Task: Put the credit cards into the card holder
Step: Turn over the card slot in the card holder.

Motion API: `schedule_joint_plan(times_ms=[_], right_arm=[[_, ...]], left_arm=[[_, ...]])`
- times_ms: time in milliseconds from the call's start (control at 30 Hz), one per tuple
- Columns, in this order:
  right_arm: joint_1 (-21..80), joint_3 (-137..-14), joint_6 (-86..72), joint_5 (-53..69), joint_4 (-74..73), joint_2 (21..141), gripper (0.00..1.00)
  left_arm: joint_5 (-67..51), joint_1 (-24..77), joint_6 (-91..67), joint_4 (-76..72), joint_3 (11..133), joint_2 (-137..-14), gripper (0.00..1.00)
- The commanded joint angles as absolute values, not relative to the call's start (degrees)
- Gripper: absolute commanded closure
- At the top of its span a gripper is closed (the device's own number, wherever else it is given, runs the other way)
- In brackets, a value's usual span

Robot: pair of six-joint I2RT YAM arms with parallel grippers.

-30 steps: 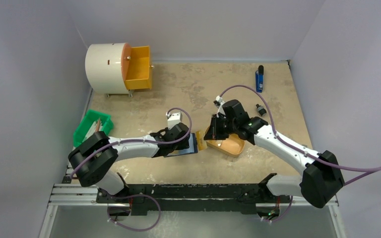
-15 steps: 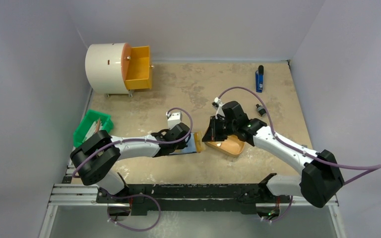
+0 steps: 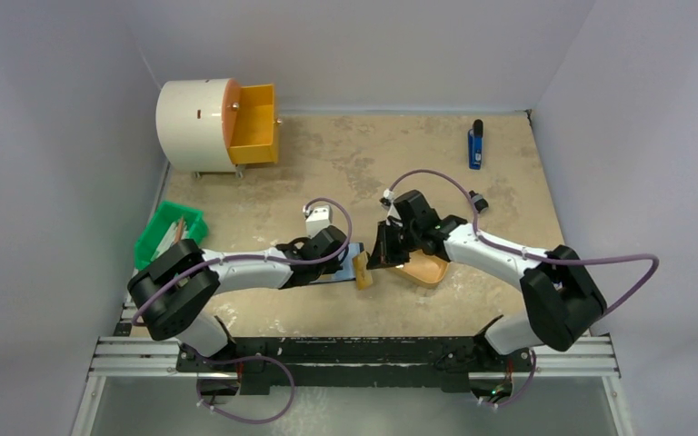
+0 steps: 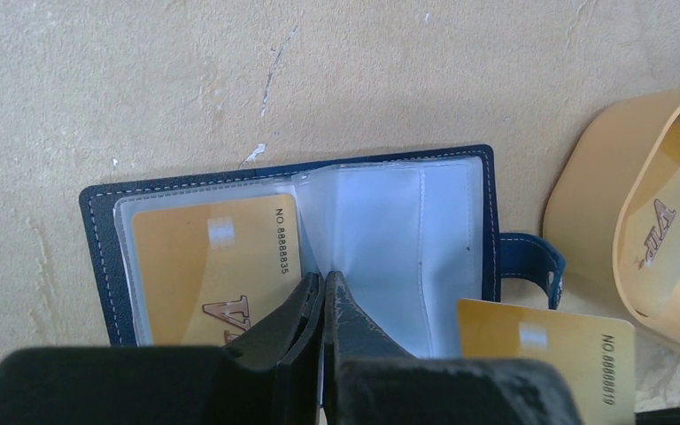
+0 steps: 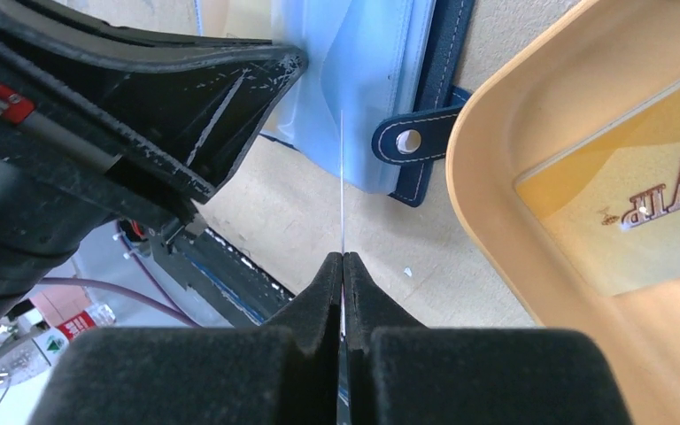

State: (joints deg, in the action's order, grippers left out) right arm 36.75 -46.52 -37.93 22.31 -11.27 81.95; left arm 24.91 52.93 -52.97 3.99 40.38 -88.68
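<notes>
The left gripper point(image 4: 323, 288) just pinched the card holder point(image 4: 97, 257)'s pocket, so the right gripper point(image 5: 343, 261)'s clamped credit card point(image 4: 540, 354) can slide in.

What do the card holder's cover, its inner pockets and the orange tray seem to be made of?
Card holder cover: probably leather or imitation, navy, matte, with pale stitching. Inner pockets: clear soft plastic, glossy; a gold card shows through. Tray: likely moulded plastic, smooth, rounded wall.
</notes>
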Motion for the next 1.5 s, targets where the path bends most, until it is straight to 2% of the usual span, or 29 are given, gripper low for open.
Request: schedule_joint_plan(times_ms=[0, 467, 533, 800, 933, 1467], right_arm=[[37.0, -47.53, -38.75, 24.98, -7.65, 83.85, 1.0], [37.63, -49.15, -37.64, 29.23, -4.53, 87.91, 1.0], [37.93, -49.62, -37.23, 29.68, -4.67, 87.98, 1.0], [38.71, -50.34, -37.34, 30.47, -4.07, 88.14, 1.0], [38.96, -50.93, -37.63, 30.73, -3.45, 88.41, 1.0], [42.25, -58.18, -39.69, 29.9, -1.19, 98.42, 1.0]], left_arm=[[25.84, 53.11, -53.52, 5.07, 39.35, -87.28, 1.0], [25.58, 53.09, -53.93, 6.08, 39.56, -85.27, 1.0], [25.58, 53.1, -53.97, 6.71, 39.83, -84.6, 0.96], [25.15, 53.09, -52.84, 11.24, 41.73, -79.88, 0.72], [25.7, 53.09, -52.41, 14.47, 42.19, -76.7, 0.66], [29.07, 53.09, -55.02, 17.47, 40.05, -66.71, 0.65]])
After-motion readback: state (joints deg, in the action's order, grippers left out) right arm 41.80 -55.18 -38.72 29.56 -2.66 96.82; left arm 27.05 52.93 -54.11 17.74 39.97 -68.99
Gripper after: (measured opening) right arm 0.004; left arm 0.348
